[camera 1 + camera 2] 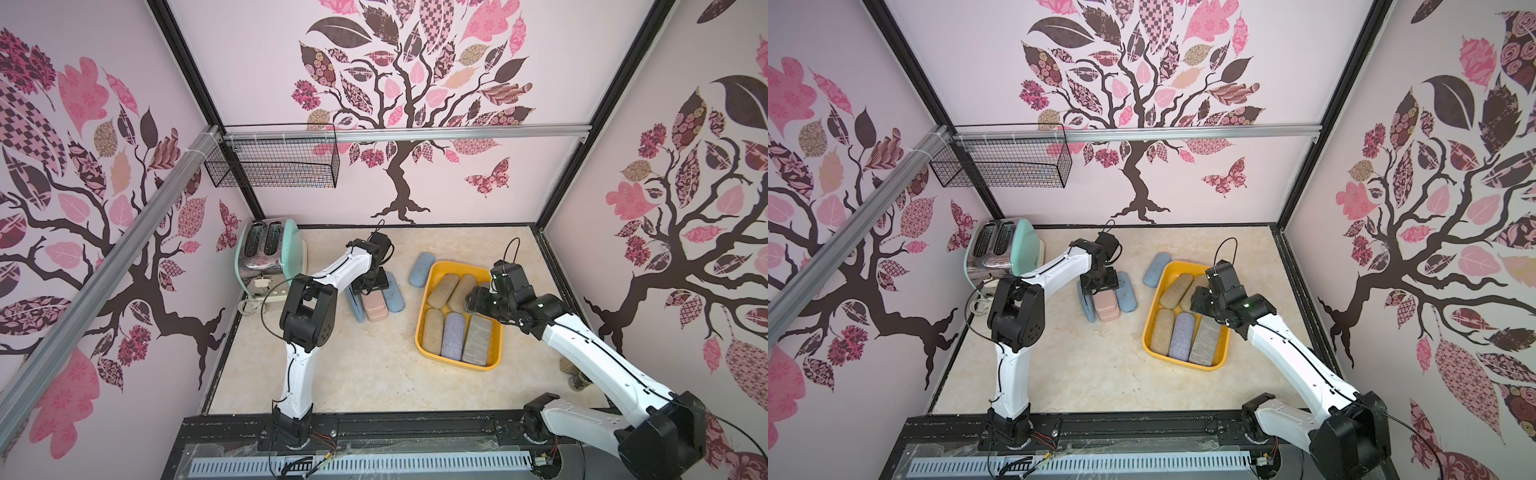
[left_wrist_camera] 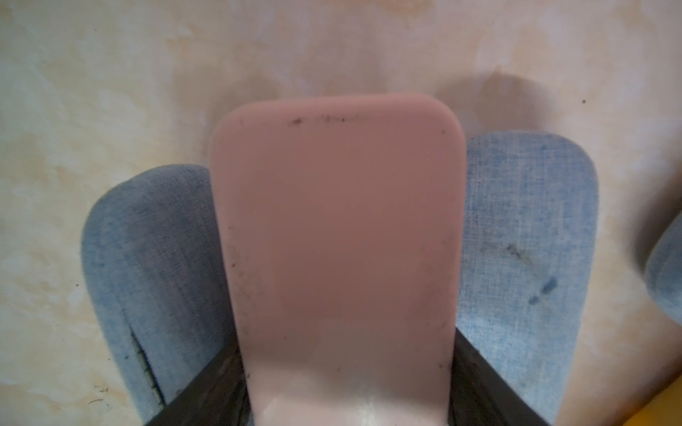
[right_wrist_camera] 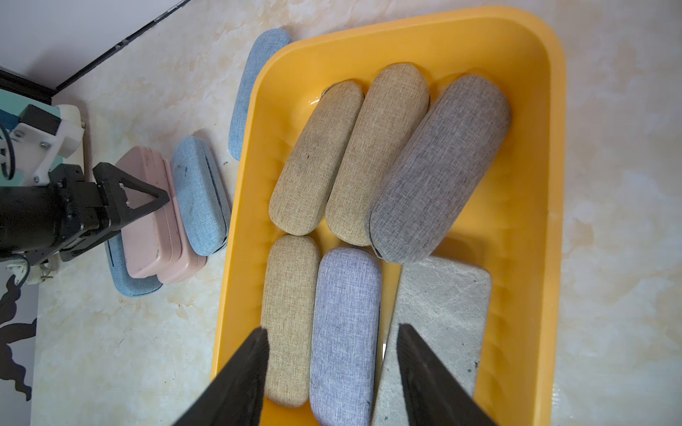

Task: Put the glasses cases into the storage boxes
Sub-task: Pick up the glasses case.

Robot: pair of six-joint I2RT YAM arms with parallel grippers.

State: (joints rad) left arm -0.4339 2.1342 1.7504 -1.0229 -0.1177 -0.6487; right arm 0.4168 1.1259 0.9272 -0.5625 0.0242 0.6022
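Left pincer point(image 2: 345, 337) is seen part open astride a pink case point(image 2: 332, 221), which is judged to be not yet gripped. That case is found on the desk point(image 1: 353, 374), apart from the yellow tub point(image 3: 243, 221) on its left-arm side, flanked by a blue case point(image 2: 158, 258) on each side, its long axis set roughly parallel to the tub's long walls. Right pincer point(image 3: 332, 328) is held half open and empty over the six cases point(image 3: 383, 147) laid in the tub, so the carry across is judged to fall to the left arm.
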